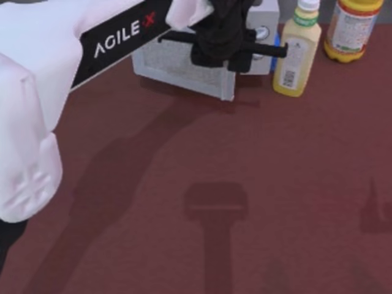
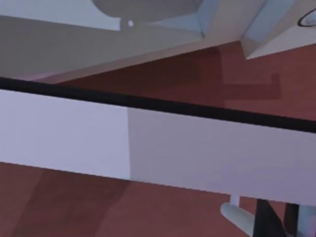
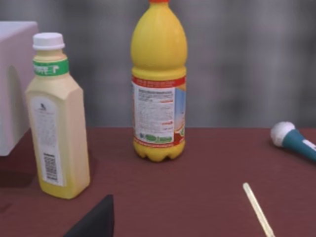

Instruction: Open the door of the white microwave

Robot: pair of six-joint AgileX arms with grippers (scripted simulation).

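My left gripper (image 1: pixel 236 46) reaches the far side, over the white microwave (image 1: pixel 202 61), to swing its door (image 1: pixel 184 73); I cannot tell its finger spread.

Top view: camera above the desk (image 1: pixel 257 184), looking down at a slant, the left arm (image 1: pixel 73 61) close beneath it. Left wrist view: very near the door (image 2: pixel 148 143), along its edge. Right wrist view: low, facing level across the desk. Top and right wrist views share the cream bottle (image 1: pixel 297 52) (image 3: pixel 57 118) and yellow bottle (image 1: pixel 352 27) (image 3: pixel 159 84).
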